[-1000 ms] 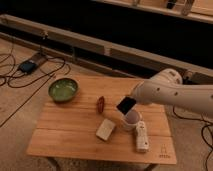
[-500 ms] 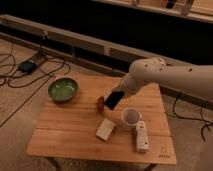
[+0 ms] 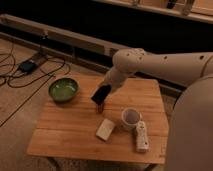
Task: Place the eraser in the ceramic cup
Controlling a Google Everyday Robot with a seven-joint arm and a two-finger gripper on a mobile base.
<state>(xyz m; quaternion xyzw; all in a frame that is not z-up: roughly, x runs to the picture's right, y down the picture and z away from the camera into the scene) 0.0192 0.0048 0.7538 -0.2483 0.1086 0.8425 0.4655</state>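
Note:
The white ceramic cup stands upright on the wooden table, right of centre. My gripper is at the end of the white arm, which reaches in from the right. It hovers well above the table's middle, left of the cup and apart from it. A flat black rectangular shape shows at the arm's tip. I cannot tell whether that is the eraser or the gripper itself. No black block lies on the table.
A green bowl sits at the table's back left. A small reddish object lies under the gripper. A cream block and a white remote-like bar flank the cup. Cables lie on the floor, left.
The gripper has swung left, from right beside the cup to the table's middle above the reddish object. The things on the table have not moved.

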